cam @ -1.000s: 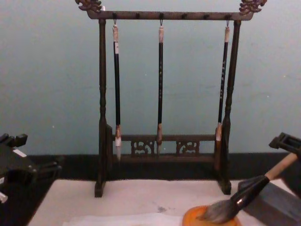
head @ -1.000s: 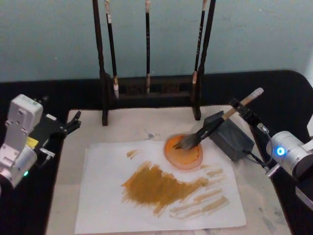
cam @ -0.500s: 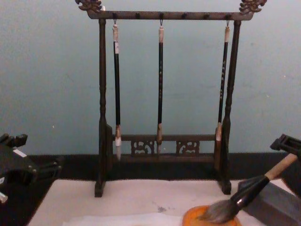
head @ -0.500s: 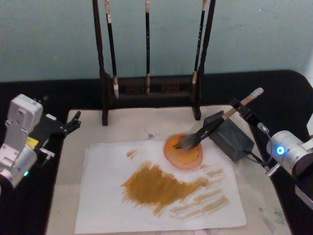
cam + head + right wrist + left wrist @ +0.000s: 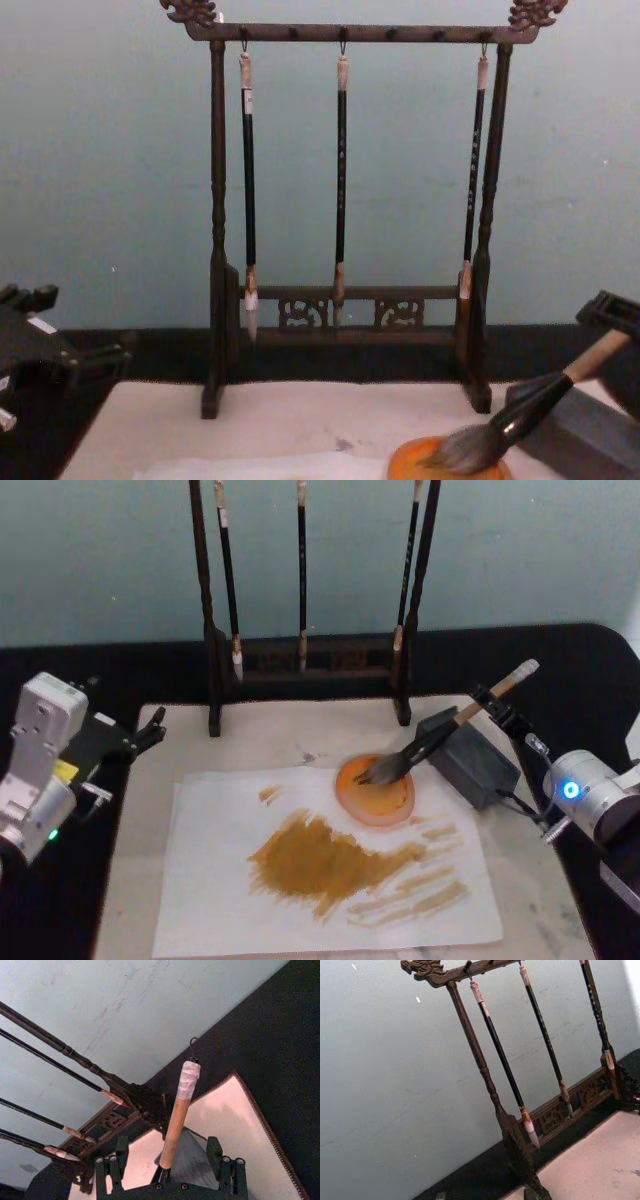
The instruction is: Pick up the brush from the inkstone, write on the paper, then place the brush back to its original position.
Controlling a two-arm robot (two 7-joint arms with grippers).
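Observation:
The brush (image 5: 432, 737) lies with its grey tuft in the round orange inkstone (image 5: 384, 804) and its black shaft leaning on a dark grey block (image 5: 474, 764). Its tan handle points up and to the right. My right gripper (image 5: 499, 704) is open around the handle's upper end. In the right wrist view its fingers (image 5: 114, 1159) stand apart on either side of the handle (image 5: 176, 1120) without touching it. The paper (image 5: 220, 880) lies in front of the dish and carries broad ochre strokes. My left gripper (image 5: 143, 732) is parked open at the mat's left edge.
A dark wooden rack (image 5: 214, 670) with three hanging brushes (image 5: 341, 180) stands at the back of the beige mat (image 5: 270, 735). Black table cloth surrounds the mat. In the chest view the brush tuft (image 5: 462, 450) and the orange dish (image 5: 410, 462) sit at the lower right.
My right gripper has barely moved. The brush, dish and left arm have stayed where they were.

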